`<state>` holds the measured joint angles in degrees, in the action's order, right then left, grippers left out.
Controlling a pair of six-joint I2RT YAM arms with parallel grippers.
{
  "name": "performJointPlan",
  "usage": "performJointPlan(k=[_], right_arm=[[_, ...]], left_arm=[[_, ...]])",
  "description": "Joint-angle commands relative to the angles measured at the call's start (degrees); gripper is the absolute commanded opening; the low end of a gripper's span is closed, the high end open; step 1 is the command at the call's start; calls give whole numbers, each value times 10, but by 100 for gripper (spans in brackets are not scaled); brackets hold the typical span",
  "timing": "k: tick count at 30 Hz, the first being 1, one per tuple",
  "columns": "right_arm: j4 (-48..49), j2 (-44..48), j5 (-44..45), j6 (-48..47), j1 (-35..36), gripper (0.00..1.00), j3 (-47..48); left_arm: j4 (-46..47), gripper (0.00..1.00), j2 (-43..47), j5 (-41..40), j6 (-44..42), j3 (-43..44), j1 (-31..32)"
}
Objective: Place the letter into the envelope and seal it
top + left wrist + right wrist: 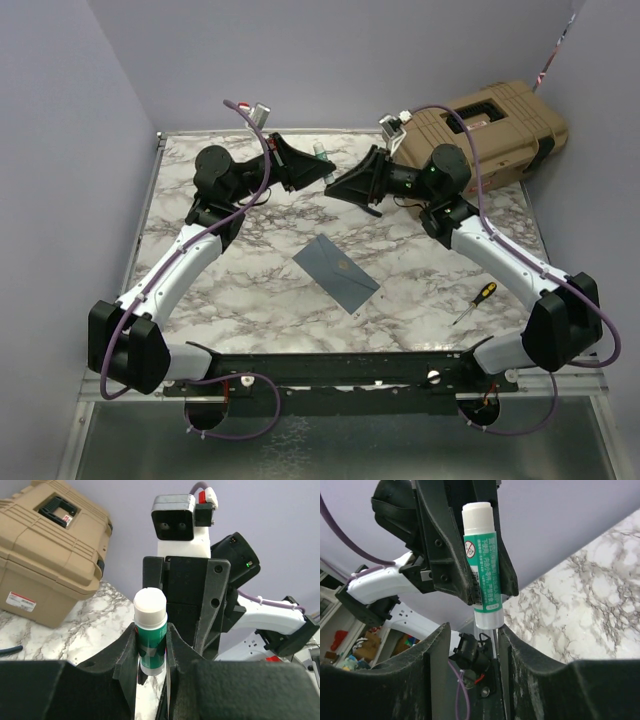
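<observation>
Left gripper (150, 645), upper centre-left: jaws clamped on a green glue stick (150, 625) with a white cap. Envelope (336, 271), grey-blue, lying flat and askew at mid-frame on the marble table (230, 290), apart from both arms. Right gripper (471, 635), upper centre-right: jaws parted wider than the stick, facing it; screwdriver (474, 302) lower right, tan case (495, 130) upper right, lilac walls (330, 60).

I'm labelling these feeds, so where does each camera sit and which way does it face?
Top: above and behind the bases, looking down at the table; both arms show.
Left wrist: on that arm, looking past the left gripper, clamped on a glue stick, towards the right gripper.
Right wrist: on that arm, looking the opposite way, its open fingers in front.
Shared: both wrist views show the glue stick.
</observation>
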<state>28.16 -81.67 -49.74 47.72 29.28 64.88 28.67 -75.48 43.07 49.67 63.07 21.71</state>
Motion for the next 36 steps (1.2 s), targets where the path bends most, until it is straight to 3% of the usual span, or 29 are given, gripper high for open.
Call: performJointPlan(k=[1, 9, 13, 16, 22, 25, 28, 32, 36], right_arm=[[89, -22, -33, 49, 0, 42, 8], [119, -43, -16, 58, 1, 32, 22], [136, -52, -20, 70, 1, 41, 25], [139, -55, -22, 69, 0, 43, 27], [104, -64, -24, 41, 1, 9, 47], [4, -66, -11, -48, 5, 1, 75], [-165, -72, 60, -214, 20, 0, 122], [-306, -86, 245, -383, 53, 0, 161], [-303, -95, 462, -506, 108, 0, 154]], left_arm=[[54, 0, 2, 35, 19, -4, -3], [69, 0, 1, 33, 29, -18, -3], [69, 0, 5, 26, 28, -25, -3], [69, 0, 7, 21, 30, -28, -3], [70, 0, 11, 4, 36, -31, -3], [58, 0, 14, -47, 46, -37, -3], [40, 0, 14, -101, 59, -41, -3], [-7, 0, 19, -177, 51, -42, -3], [-47, 0, 23, -237, 37, -35, -2]])
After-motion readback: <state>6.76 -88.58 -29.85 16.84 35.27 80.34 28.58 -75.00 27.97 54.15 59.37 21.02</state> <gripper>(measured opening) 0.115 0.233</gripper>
